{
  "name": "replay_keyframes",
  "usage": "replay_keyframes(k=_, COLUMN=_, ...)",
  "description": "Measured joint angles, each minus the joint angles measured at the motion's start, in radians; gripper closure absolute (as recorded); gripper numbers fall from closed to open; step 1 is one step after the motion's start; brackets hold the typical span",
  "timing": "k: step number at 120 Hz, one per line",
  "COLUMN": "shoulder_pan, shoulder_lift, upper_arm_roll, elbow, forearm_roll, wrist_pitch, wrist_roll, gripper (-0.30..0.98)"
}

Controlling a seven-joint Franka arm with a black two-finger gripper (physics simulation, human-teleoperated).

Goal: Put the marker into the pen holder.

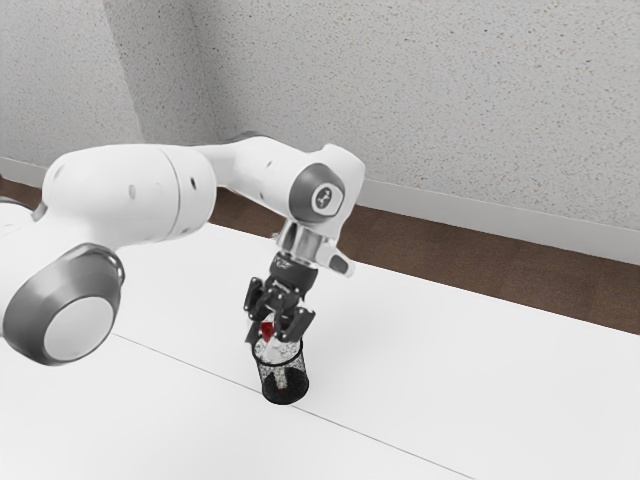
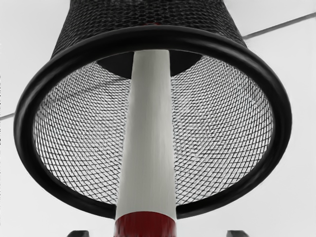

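Red and pale grey marker [image 2: 148, 128] in the black mesh pen holder [image 2: 23, 123], gripper [image 1: 269, 337] spread around its top

The marker's pale barrel runs down through the round mouth of the pen holder and can be made out through the mesh, reaching towards the dark base. Its red upper part rises above the rim, between the gripper's fingers [image 2: 78, 233]. Those fingers stand wide of it, with a gap on either side, so the gripper has hold of nothing; its grip is released. The hand hangs directly over the pen holder, tips close to the rim.

The pen holder stands upright on the white table [image 1: 480, 390], right by a thin dark seam [image 2: 281, 25] that crosses the tabletop. The white arm [image 1: 130, 195] reaches in from the exterior view's left. Behind the table are a brown floor [image 1: 500, 280] and a speckled pale grey wall [image 1: 400, 100].
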Motion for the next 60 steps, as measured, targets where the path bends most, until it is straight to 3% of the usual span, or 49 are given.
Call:
replay_keyframes(k=34, shoulder_pan=0.021, shoulder_lift=-0.298, upper_arm_roll=0.035, elbow=-0.025, forearm_roll=0.044, wrist_pitch=0.052, wrist_roll=0.001, gripper=0.1)
replay_keyframes(k=60, shoulder_pan=0.232, shoulder_lift=-0.5, upper_arm_roll=0.024, elbow=-0.195, forearm_roll=0.086, wrist_pitch=0.339, wrist_roll=0.055, gripper=0.05)
